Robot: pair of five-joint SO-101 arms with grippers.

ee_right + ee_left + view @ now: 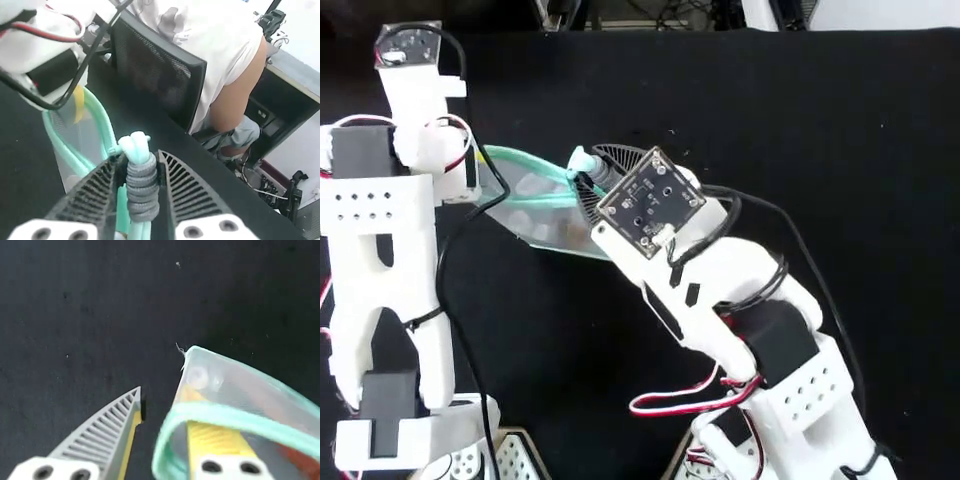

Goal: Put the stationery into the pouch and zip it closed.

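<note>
Apparently the stationery sits inside the clear pouch, zipping unfinished: the right gripper pinches the zipper pull while the left gripper, jaws apart, hooks a corner.

The left pincer stands with its jaws apart over the black tabletop. The clear pouch lies at three o'clock from the grey ribbed finger, apart from it. The pouch's mint zip edge crosses the yellow-padded finger, which shows through the plastic.
</note>
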